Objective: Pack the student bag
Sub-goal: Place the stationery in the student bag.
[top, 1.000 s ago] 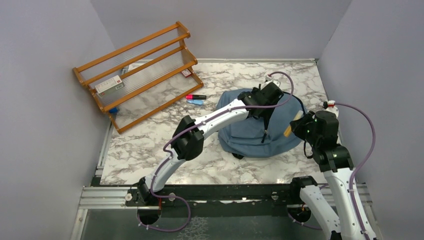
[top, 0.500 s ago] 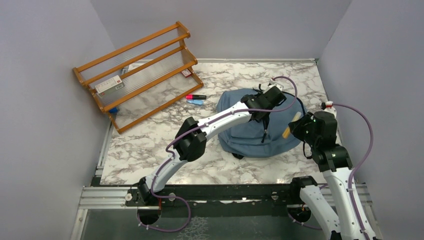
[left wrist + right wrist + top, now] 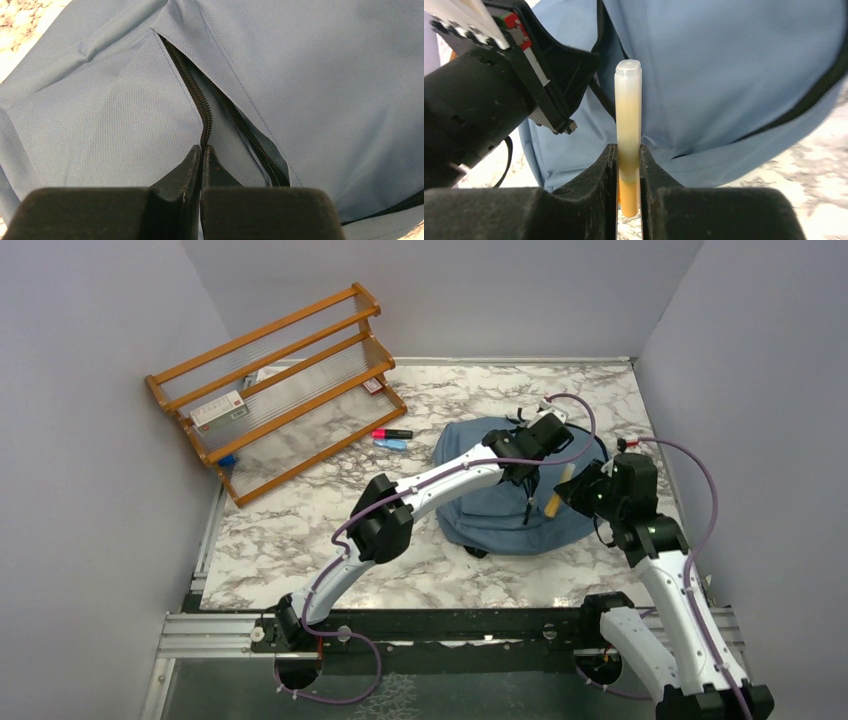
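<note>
The student bag [image 3: 495, 510] lies flat on the marble table [image 3: 290, 535], right of the middle. It is soft, dusty-blue woven cloth with a fine grainy weave, rounded in outline, with black straps at its right side. A black toothed zipper [image 3: 197, 100] runs down a pocket seam and stands parted. The slit shows only more blue cloth inside, and I see nothing in it.

My left gripper [image 3: 201, 156] is closed, its black fingers pressed together on the near end of that zipper, right over the bag's middle. My right gripper [image 3: 628, 157] is clamped on an orange highlighter [image 3: 628, 105]. It is a smooth round stick with a cloudy clear cap, and it points at the bag's right half, just beside my left wrist.

At the far left stands a tiered wooden rack [image 3: 270, 390] with ribbed clear shelves. A small white box [image 3: 217, 408] lies on one shelf. A pink marker [image 3: 392, 433] and a blue marker [image 3: 391, 444] lie on the table between the rack and the bag.

The bag's right edge is near the right wall. Bare marble lies to its left and near side.
</note>
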You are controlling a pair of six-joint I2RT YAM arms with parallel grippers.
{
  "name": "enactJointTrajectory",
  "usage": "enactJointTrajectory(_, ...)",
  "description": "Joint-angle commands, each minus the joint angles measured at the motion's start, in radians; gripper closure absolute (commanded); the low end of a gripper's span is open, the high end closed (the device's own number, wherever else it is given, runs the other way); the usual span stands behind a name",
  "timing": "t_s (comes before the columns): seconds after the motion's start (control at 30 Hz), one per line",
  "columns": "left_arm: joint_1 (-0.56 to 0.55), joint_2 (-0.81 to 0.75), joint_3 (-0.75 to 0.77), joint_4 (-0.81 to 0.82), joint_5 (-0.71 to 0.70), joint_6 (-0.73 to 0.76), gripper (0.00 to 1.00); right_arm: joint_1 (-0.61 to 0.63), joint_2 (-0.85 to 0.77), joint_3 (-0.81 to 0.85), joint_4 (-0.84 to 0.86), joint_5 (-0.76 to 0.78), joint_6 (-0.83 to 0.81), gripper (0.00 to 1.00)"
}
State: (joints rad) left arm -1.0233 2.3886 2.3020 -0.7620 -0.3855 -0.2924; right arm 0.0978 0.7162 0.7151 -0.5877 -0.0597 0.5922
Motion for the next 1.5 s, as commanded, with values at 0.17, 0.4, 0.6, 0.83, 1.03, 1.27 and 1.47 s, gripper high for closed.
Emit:
enactJointTrajectory(0.17, -0.006, -0.099, -0.011, -0.005, 0.015, -0.028, 1.0, -0.004, 0.179, -0.009, 0.264, -0.194, -0.029, 0.99)
enactJointTrajectory(0.4, -0.006, -0.138, -0.04, 0.018, 0.004, -0.054, 1.0, -0.007, 0.271, -0.015, 0.367, -0.197, -0.022, 0.99)
enactJointTrajectory(0.6, -0.005, -0.158, -0.074, 0.037, 0.025, -0.063, 1.0, -0.017, 0.309, -0.027, 0.462, -0.219, -0.023, 1.0)
enactJointTrajectory(0.83, -0.005, -0.166, -0.102, 0.047, 0.033, -0.07, 1.0, -0.027, 0.376, -0.014, 0.534, -0.177, -0.026, 0.99)
enactJointTrajectory(1.03, -0.005, -0.172, -0.113, 0.047, 0.028, -0.074, 1.0, -0.027, 0.462, -0.021, 0.642, -0.301, -0.055, 0.99)
enactJointTrajectory(1.27, -0.004, -0.178, -0.117, 0.049, 0.015, -0.073, 1.0, -0.027, 0.506, -0.057, 0.678, -0.44, -0.061, 0.99)
enactJointTrajectory(1.47, -0.004, -0.174, -0.118, 0.049, 0.013, -0.071, 1.0, -0.027, 0.516, -0.097, 0.595, -0.397, -0.016, 0.99)
